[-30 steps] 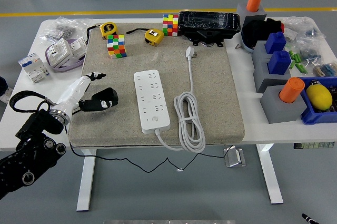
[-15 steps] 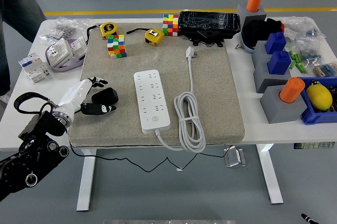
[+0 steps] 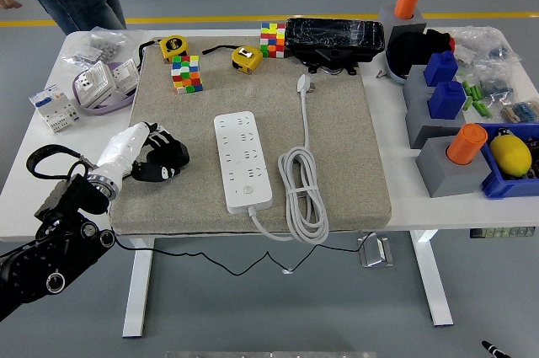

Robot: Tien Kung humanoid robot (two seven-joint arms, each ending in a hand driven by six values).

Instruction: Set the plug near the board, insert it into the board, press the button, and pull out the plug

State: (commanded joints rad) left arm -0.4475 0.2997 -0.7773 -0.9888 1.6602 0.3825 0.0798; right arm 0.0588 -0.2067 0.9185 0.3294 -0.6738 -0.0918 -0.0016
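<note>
beige mat covers the white table; we note the left hand curled around the black adapter, beside the power strip; plug lies apart.

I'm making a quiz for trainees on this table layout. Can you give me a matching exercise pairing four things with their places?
Things:
1. white power strip
2. white plug
3. black adapter
4. yellow ball

Places:
A. in the blue bin at the right edge
B. under the left hand
C. centre of the beige mat
D. far part of the mat, beside the black box

Pairs: 1-C, 2-D, 3-B, 4-A
</note>
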